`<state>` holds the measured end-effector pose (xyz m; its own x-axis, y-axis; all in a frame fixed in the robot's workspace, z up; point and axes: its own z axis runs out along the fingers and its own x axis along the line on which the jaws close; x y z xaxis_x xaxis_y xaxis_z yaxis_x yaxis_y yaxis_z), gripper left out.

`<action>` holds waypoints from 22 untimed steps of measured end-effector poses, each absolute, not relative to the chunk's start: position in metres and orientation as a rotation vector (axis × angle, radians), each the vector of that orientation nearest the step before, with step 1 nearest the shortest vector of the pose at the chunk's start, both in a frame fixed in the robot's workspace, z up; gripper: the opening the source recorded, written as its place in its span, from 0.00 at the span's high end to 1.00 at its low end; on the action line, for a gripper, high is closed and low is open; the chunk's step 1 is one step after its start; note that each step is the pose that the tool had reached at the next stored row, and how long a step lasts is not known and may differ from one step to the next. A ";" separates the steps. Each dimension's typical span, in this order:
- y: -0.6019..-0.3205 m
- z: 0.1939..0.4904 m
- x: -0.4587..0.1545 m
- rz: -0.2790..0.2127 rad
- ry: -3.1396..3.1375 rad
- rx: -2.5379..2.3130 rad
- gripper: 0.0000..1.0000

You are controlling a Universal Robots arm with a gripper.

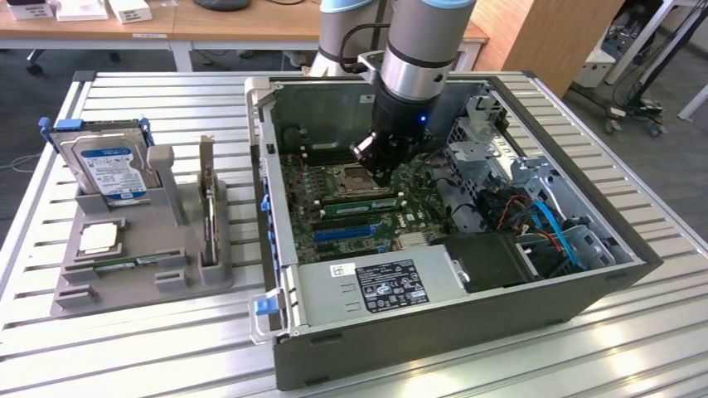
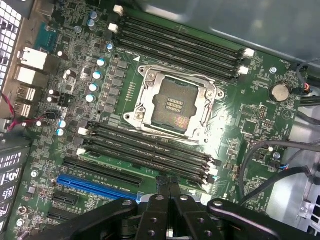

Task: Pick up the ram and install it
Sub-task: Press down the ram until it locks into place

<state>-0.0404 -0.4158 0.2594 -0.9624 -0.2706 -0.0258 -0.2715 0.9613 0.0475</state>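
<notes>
Fingers [image 2: 164,187] shut over the memory slots [image 2: 150,150]

Wrist view: my gripper [image 2: 168,184] is clenched on nothing, poised above the slots beside the processor socket [image 2: 172,102]. Exterior view: the ram [image 1: 138,263] lies in the grey fixture [image 1: 122,292] at the exterior view's left, well apart from me. I judge a level grasp by its long edges best.

Slatted metal worktop [image 1: 133,348] carries two items directly: open computer case [image 1: 443,332] toward the exterior view's right, grey parts holder [image 1: 122,282] toward its left. They sit just beside each other.
</notes>
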 end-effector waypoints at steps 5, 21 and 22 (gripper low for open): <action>-0.416 0.259 -0.043 0.079 3.092 -0.428 0.90; -0.416 0.259 -0.049 0.078 3.102 -0.339 0.90; -0.416 0.259 -0.050 0.077 3.103 -0.322 0.90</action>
